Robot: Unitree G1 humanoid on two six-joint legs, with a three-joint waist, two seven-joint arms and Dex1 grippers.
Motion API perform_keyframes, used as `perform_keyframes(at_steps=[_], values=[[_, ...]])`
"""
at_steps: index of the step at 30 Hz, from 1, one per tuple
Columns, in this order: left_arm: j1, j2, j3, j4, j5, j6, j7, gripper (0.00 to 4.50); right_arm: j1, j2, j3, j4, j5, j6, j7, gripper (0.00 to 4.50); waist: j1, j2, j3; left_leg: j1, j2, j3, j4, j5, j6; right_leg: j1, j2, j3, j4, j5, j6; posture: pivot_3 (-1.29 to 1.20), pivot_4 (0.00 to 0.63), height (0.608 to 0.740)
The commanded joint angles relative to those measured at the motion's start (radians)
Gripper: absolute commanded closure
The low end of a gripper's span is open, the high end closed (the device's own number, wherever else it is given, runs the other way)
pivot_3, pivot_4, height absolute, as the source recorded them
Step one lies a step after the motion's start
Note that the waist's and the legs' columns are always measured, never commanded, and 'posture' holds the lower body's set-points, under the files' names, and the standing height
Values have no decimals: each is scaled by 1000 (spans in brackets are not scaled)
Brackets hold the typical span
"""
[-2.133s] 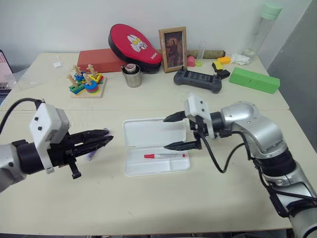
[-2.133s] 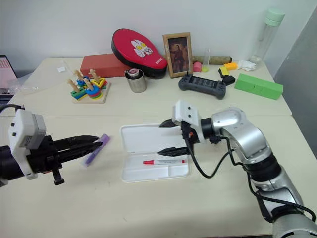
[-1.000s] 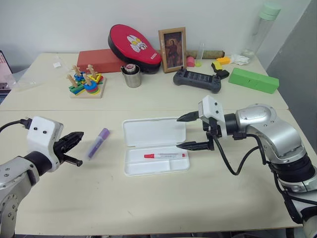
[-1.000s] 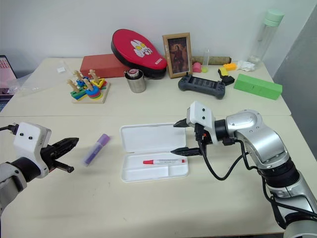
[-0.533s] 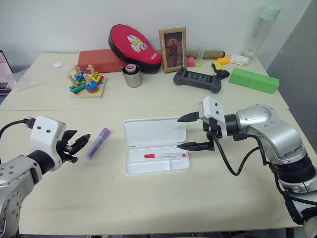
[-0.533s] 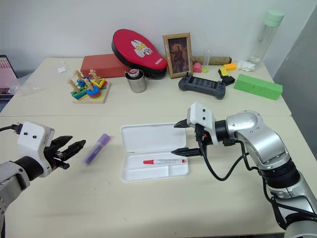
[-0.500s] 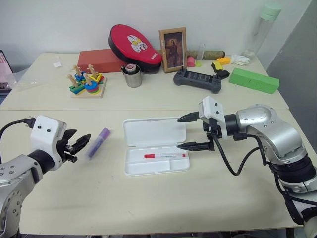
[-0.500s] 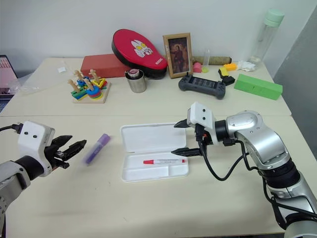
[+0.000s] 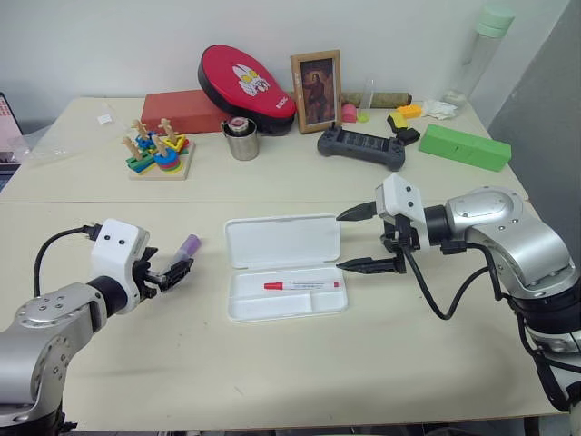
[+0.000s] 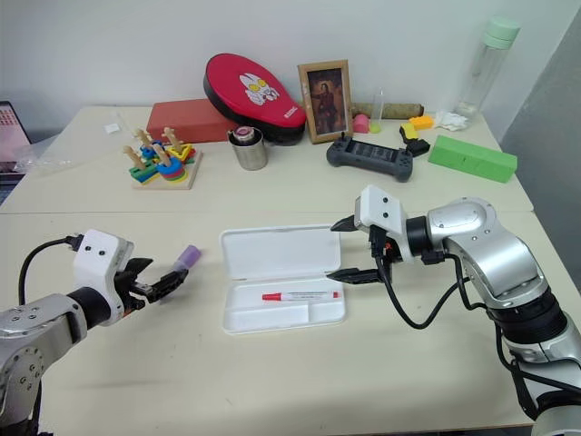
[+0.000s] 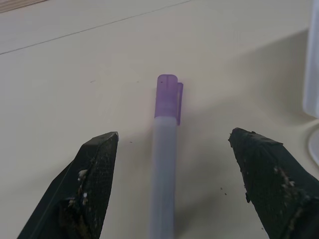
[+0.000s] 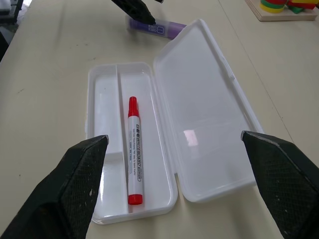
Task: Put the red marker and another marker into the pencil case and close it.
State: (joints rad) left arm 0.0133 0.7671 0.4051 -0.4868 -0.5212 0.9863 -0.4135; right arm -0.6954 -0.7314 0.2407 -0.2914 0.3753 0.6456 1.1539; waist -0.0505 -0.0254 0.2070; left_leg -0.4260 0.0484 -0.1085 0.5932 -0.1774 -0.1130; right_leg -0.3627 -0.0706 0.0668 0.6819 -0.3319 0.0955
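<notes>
The left hand (image 11: 172,164) has opened and come down astride the purple marker (image 11: 166,144) on the table.

Along the far edge of the table (image 9: 272,381) we see a wooden stacking toy (image 9: 158,150), a red box (image 9: 186,111), a metal cup (image 9: 242,140), a framed picture (image 9: 317,90), a black controller (image 9: 361,147) and a green box (image 9: 465,146).

Red marker (image 9: 303,284) in pencil case (image 9: 283,243); purple marker (image 9: 187,245) left.

Robot test bench, cream table (image 9: 272,363), toy stacker (image 9: 156,153), game controller (image 9: 361,147)
</notes>
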Motion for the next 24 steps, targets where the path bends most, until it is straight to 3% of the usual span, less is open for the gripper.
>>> perform_keyframes(at_steps=[1, 10, 24], values=[[-25, -16, -20, 23, 23, -14, 16, 715, -1, -7, -31, -26, 10, -10, -5, 0, 0, 0, 0, 0, 0, 0, 0, 0, 0, 0, 0, 0, 0, 0, 0, 0, 150, 740], [-77, -80, -116, 77, 32, -36, 5, 715, -2, -9, -30, -27, 11, -8, -8, 0, 1, 0, 0, 0, 0, 0, 0, 0, 0, 1, 0, -1, 0, 0, 0, 0, 150, 740], [-70, -72, -145, 85, 55, -48, -7, 715, 5, -12, -32, -32, 10, -3, -16, 0, 0, 0, 0, 0, 0, 0, 0, 0, 0, 1, 0, -1, 0, 0, 0, 0, 150, 740]])
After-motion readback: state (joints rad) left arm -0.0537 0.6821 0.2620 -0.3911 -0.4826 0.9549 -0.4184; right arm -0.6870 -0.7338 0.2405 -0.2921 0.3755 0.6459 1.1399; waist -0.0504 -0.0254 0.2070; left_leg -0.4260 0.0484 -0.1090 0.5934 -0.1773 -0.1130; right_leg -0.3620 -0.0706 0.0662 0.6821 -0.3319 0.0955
